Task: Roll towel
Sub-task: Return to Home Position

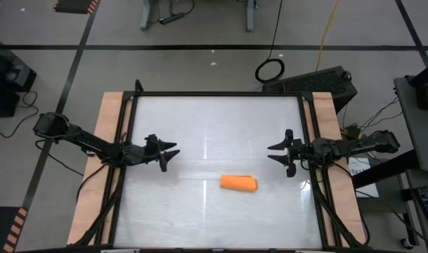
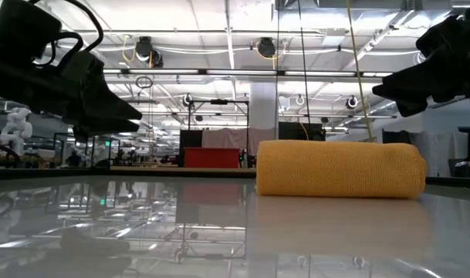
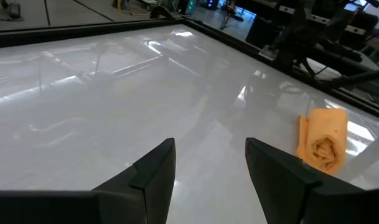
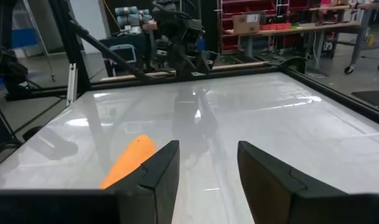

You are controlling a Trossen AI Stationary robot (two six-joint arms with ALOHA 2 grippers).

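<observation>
The orange towel [image 1: 239,183] lies rolled into a short cylinder on the white table, near the front middle; it rests on its long side [image 2: 339,170]. Its spiral end [image 3: 325,149] shows in the left wrist view, and part of its length [image 4: 128,160] in the right wrist view. My left gripper [image 1: 170,154] hovers open at the table's left, apart from the roll, with nothing between its fingers [image 3: 209,171]. My right gripper [image 1: 277,152] hovers open at the table's right, also apart from it, its fingers [image 4: 208,168] bare.
A black frame [image 1: 217,94] borders the white table, with wooden strips [image 1: 108,140] along both sides. Bare tabletop stretches between the two grippers and behind the roll.
</observation>
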